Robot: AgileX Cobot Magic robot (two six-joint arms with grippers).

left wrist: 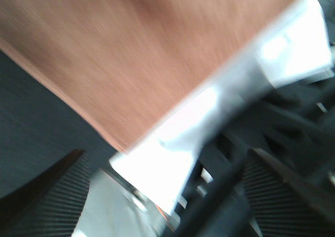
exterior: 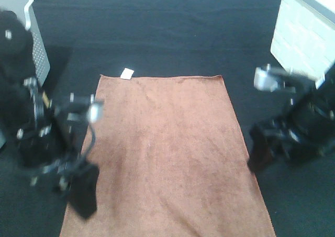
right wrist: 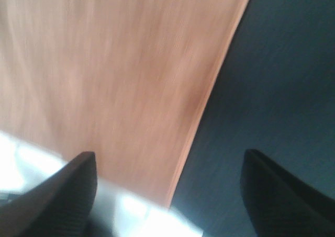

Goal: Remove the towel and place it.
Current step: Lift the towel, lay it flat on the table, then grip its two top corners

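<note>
- While the towel lies spread flat on the black tabletop, its white tag sits at the towel's far-left corner.
- Left gripper: over the towel's near-left edge; its fingers stand apart with nothing between them (this wrist view is heavily blurred).
- Right gripper: just off the towel's right edge, about midway along it; fingers parted, nothing held.
- White perforated bin: beyond the towel's far-left corner, well apart.
- White block: beyond the towel's far-right corner.
</note>
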